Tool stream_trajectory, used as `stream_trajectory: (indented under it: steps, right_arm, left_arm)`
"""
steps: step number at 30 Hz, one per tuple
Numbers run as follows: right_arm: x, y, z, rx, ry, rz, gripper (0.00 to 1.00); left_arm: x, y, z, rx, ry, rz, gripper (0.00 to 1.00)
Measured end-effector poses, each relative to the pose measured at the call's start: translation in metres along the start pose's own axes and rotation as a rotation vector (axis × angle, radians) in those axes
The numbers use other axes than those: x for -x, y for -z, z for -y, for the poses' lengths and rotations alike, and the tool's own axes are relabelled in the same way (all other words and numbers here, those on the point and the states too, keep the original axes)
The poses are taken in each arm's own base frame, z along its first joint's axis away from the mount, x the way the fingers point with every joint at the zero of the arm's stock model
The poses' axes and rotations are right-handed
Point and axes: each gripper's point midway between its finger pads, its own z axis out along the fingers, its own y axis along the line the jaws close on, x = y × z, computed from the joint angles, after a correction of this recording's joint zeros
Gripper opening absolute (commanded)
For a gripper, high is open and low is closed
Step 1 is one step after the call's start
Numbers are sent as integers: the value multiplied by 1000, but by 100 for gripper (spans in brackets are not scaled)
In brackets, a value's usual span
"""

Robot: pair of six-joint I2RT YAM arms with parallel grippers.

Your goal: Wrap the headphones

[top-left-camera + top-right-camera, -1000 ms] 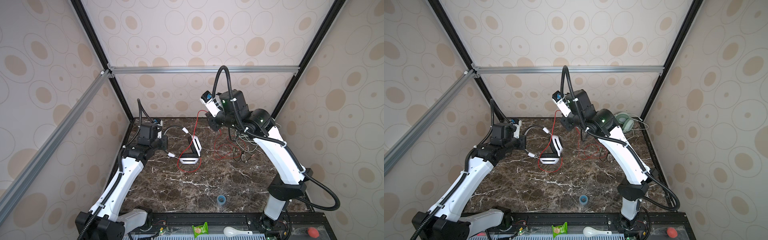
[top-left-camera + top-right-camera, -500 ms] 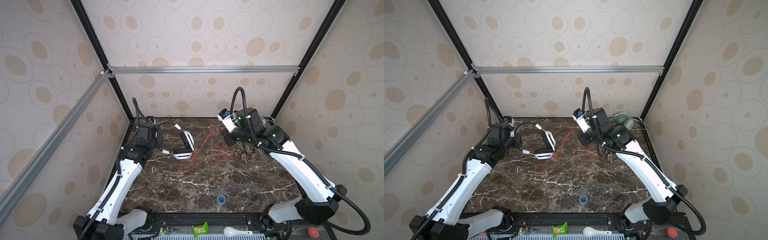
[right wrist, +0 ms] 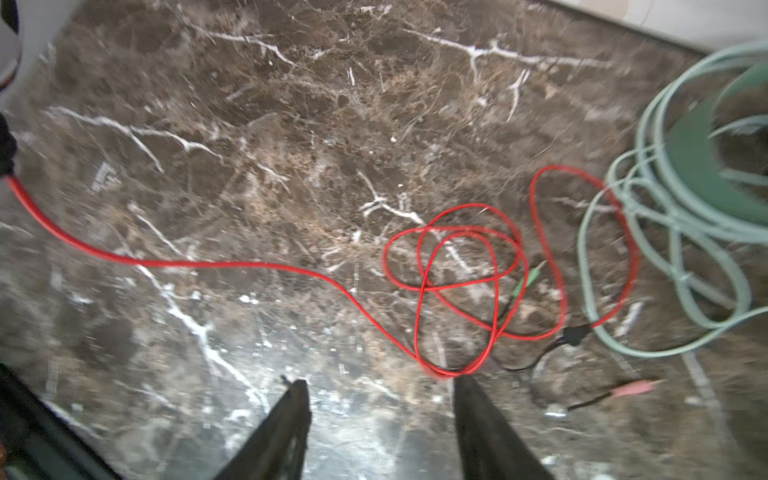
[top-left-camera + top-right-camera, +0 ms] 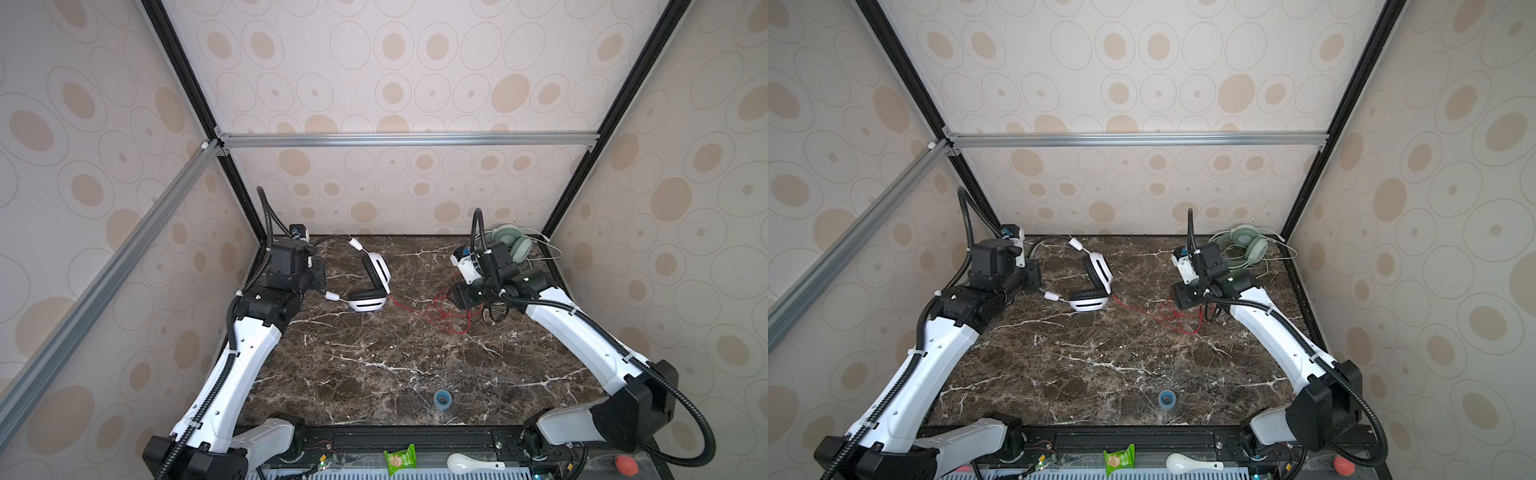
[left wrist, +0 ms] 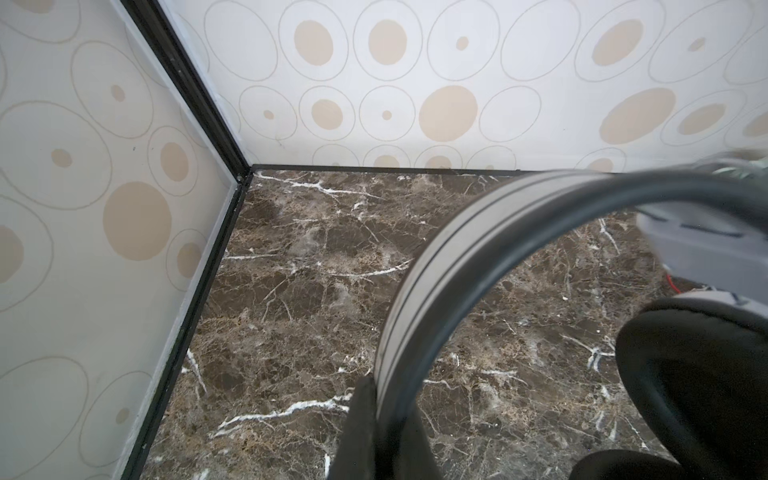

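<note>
Clamping the grey headband (image 5: 415,291) of the white headphones (image 4: 376,272) with the left gripper (image 5: 386,415), fingers (image 5: 361,419) pressed together on either side of the band. Holding the pair out to that gripper's right in both top views, one white ear cup raised and tilted beyond the fingertips, the other black-padded cup (image 4: 365,300) hanging lower, close over the marble table (image 4: 374,365); not managing to tell whether touching it. Trailing the thin red cord (image 3: 249,264) from the lower cup across the marble toward the right gripper (image 3: 379,380). Hovering well above the table with that right gripper, jaws standing well apart and gripping nothing. Leaving the red cord's slack lying in loose overlapping loops well below the right gripper's fingertips, the nearest loop only lining up with the tip of one finger (image 3: 473,415) in the wrist view. Showing a small green plug (image 3: 525,280) among those loops, and, off to the side of the same finger, a black splitter (image 3: 575,332) and a pink plug (image 3: 631,388) on thin black leads. Finding the mint green headphones (image 4: 509,243) farther out from the right gripper, behind it in both top views and well apart from the left gripper, their matching cord (image 3: 602,257) coiling on the marble and crossing the outermost red loop. Showing a small blue roll (image 4: 441,399) well apart from both grippers, back toward the arms' bases.
</note>
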Motion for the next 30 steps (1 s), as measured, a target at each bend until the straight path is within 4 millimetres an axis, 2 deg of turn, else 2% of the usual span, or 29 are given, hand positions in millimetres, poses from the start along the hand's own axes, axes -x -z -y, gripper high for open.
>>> stream_trajectory:
  steps: [3,7,12,17,25,30]
  right_arm:
    - [-1,12,-21,110,24,48,79]
    - [17,31,-54,283,77,139,80]
    - [17,29,-90,436,112,166,79]
    - [3,4,-96,481,71,136,79]
    - [12,-45,-93,500,11,124,75]
    - [2,-77,-89,506,-26,85,70]
  left_arm:
    - [9,5,6,-34,-8,19,0]
    - [23,13,15,-91,-15,41,0]
    - [37,22,29,-172,-11,71,0]
    - [43,28,39,-233,-12,82,0]
    - [53,31,49,-288,-12,93,0]
    - [58,30,51,-292,-12,97,0]
